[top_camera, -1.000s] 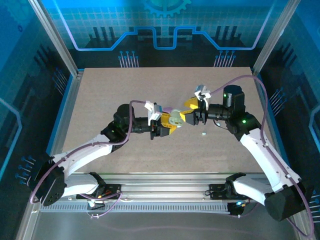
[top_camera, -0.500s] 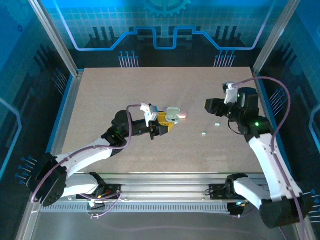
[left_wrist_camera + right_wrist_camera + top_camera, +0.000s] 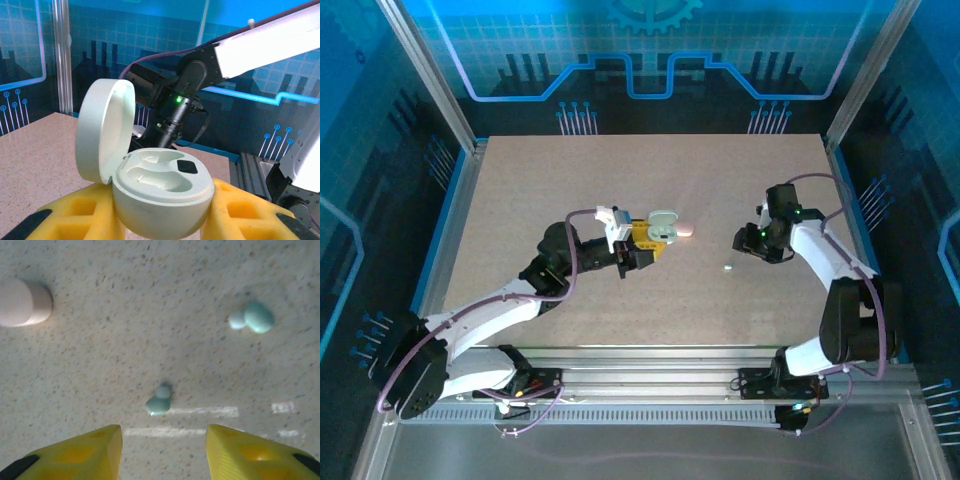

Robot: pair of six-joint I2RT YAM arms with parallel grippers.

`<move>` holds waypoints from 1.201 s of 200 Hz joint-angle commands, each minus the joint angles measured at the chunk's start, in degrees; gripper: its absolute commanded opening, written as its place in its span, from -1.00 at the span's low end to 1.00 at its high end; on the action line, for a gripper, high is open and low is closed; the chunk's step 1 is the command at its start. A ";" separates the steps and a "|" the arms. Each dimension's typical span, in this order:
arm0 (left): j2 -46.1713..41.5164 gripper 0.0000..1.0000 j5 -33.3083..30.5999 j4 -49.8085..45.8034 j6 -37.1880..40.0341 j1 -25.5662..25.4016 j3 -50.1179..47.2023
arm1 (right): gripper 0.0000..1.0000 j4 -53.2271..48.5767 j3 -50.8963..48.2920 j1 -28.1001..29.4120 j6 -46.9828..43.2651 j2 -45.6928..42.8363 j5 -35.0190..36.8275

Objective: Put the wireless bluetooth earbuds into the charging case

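Jaws of the left gripper (image 3: 160, 226) clamp the open-lidded charging case (image 3: 160, 187), while the right gripper (image 3: 162, 450) hangs spread and empty above the table (image 3: 125, 315) where two pale-green earbuds (image 3: 159, 401) lie (the nearer just ahead of its fingers (image 3: 82, 452)), so pick-up looks next: lower straight, then pinch the farther nub.

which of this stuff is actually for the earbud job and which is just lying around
For the job:
- open pale green case, held in the left gripper
- near mint earbud and far mint earbud, loose on the table below the open right gripper

Lying about:
- closed pink case, probably a spare
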 commanded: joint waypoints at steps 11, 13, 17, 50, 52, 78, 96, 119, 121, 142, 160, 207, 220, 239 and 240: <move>-1.65 -0.36 -0.78 1.23 0.44 -0.17 -0.61 | -0.01 -2.49 7.32 -3.50 -1.57 6.96 2.91; -1.67 -0.36 -0.85 1.15 0.45 -0.20 -0.61 | -0.01 -2.56 7.62 -3.63 -1.44 7.32 2.68; -1.64 -0.36 -0.91 1.13 0.50 -0.20 -0.61 | -0.01 -2.68 8.04 -3.79 -1.19 8.13 2.23; -1.94 -0.35 -1.14 0.78 0.87 -0.21 -0.70 | 0.05 -1.92 8.14 -3.89 3.62 11.37 0.75; -1.89 -0.35 -1.23 0.80 0.84 -0.19 -0.70 | 0.05 -1.69 7.95 -3.92 3.97 11.41 0.31; -1.75 -0.35 -1.16 0.51 1.13 -0.16 -0.52 | 0.11 0.87 5.37 -3.41 7.22 11.60 -1.11; -1.60 -0.35 -1.10 0.41 1.15 -0.20 -0.37 | 0.13 1.29 4.76 -3.36 8.39 12.56 -0.43; -1.45 -0.35 -1.03 0.23 1.22 -0.19 -0.17 | 0.13 1.99 4.40 -3.33 8.97 13.77 0.23; -1.36 -0.35 -0.96 0.24 1.19 -0.16 -0.13 | 0.13 2.05 4.38 -3.34 8.98 13.86 0.34; -1.41 -0.35 -0.98 0.19 1.15 -0.19 0.00 | 0.13 2.22 4.88 -3.40 9.04 14.84 0.56; -1.39 -0.35 -0.96 0.14 1.15 -0.16 0.07 | 0.13 2.39 5.19 -3.41 9.15 15.72 1.31; -1.49 -0.35 -0.84 -0.22 1.15 -0.20 0.27 | 0.11 2.99 6.76 -3.45 8.98 18.25 3.69; -1.59 -0.35 -0.96 -0.51 1.20 -0.18 0.20 | 0.10 3.10 7.24 -3.44 8.57 18.72 4.14; -1.59 -0.35 -0.99 -0.69 1.30 -0.17 0.35 | 0.08 2.84 8.13 -3.44 7.88 19.08 4.92; -1.59 -0.35 -0.98 -0.66 1.27 -0.19 0.35 | 0.08 2.84 8.16 -3.42 7.86 19.08 5.02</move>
